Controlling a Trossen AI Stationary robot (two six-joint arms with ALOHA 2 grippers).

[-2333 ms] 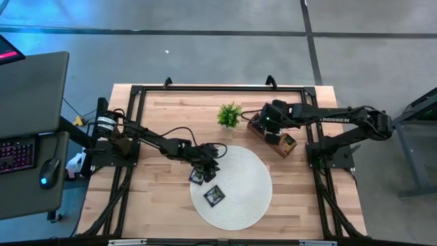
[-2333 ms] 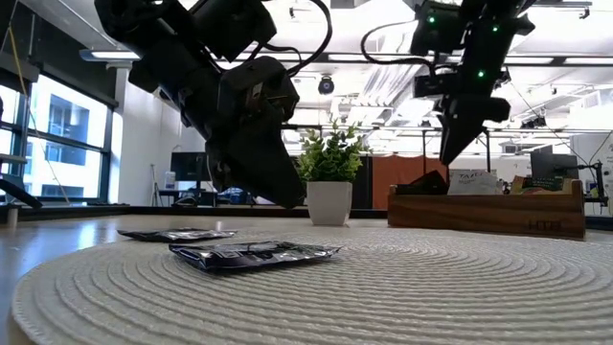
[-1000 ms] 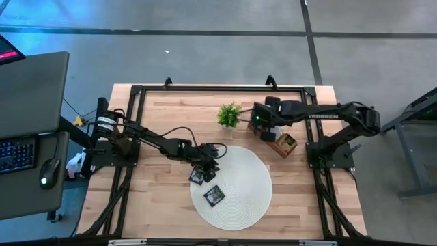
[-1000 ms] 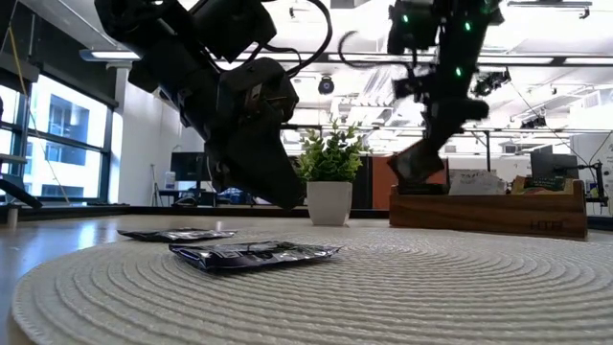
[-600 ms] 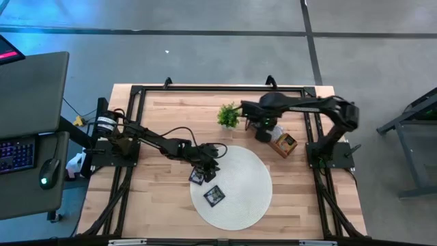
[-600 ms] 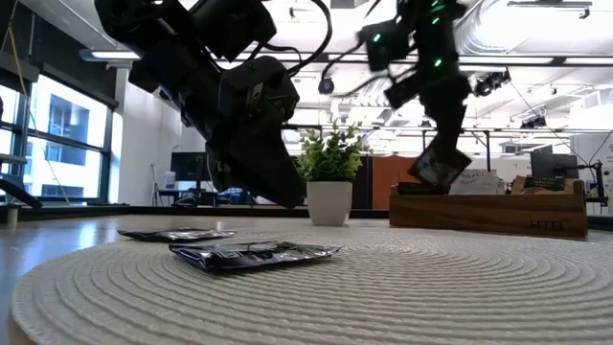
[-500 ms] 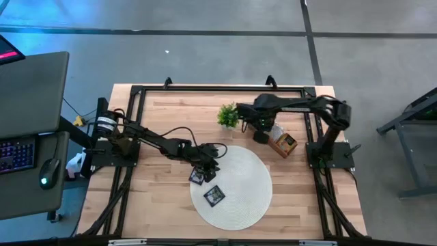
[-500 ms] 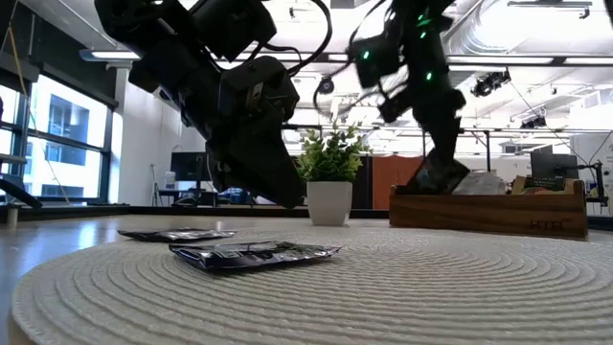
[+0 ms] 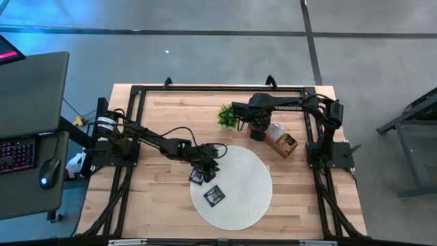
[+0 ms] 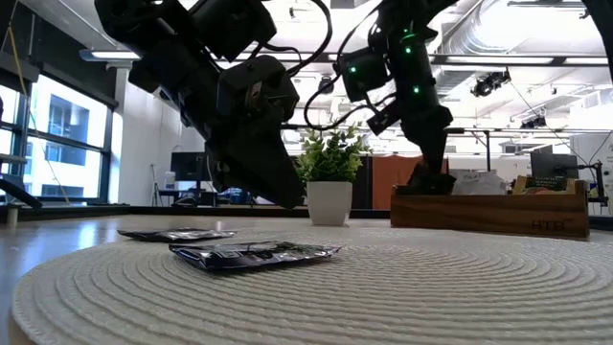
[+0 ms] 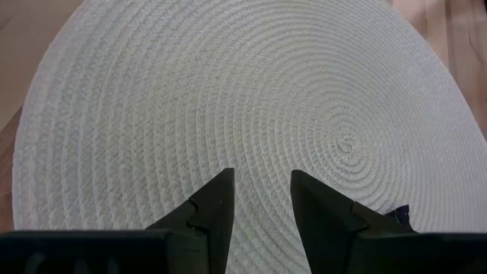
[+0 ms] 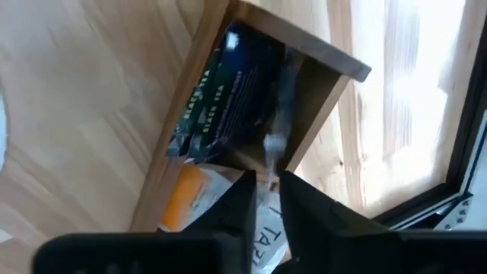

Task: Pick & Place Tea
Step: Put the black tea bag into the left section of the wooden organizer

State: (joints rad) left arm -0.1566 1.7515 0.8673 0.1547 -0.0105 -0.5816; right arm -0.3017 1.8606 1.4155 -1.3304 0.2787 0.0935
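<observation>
Two black tea sachets [image 9: 214, 195] [image 9: 198, 175] lie flat on the round white mat [image 9: 242, 198]; the low view shows them as well [image 10: 254, 254] [image 10: 177, 234]. My left gripper [image 11: 260, 190] hovers open over the mat's left part, near them. My right gripper [image 12: 266, 186] points down into the wooden tray [image 9: 278, 142] at its end by the plant, fingers a narrow gap apart. Black sachets [image 12: 228, 84] stand on edge in the tray beside white-and-orange ones [image 12: 194, 202]. A thin pale sachet edge [image 12: 274, 137] runs up to the gap between the right fingertips. My right gripper comes at the tray's sachets from above, with its fingertips either side of the thin pale sachet edge [image 12: 271, 156]. Whether the fingers touch that edge I cannot tell, as the spot is blurred.
A small green potted plant [image 9: 229, 115] stands just left of the tray's end, close to my right gripper. The tray's wooden walls [image 12: 304, 46] enclose the sachets. A black frame [image 9: 205, 89] runs around the tabletop.
My right gripper has stayed over the tray's end by the plant. It has tipped to point more steeply down.
</observation>
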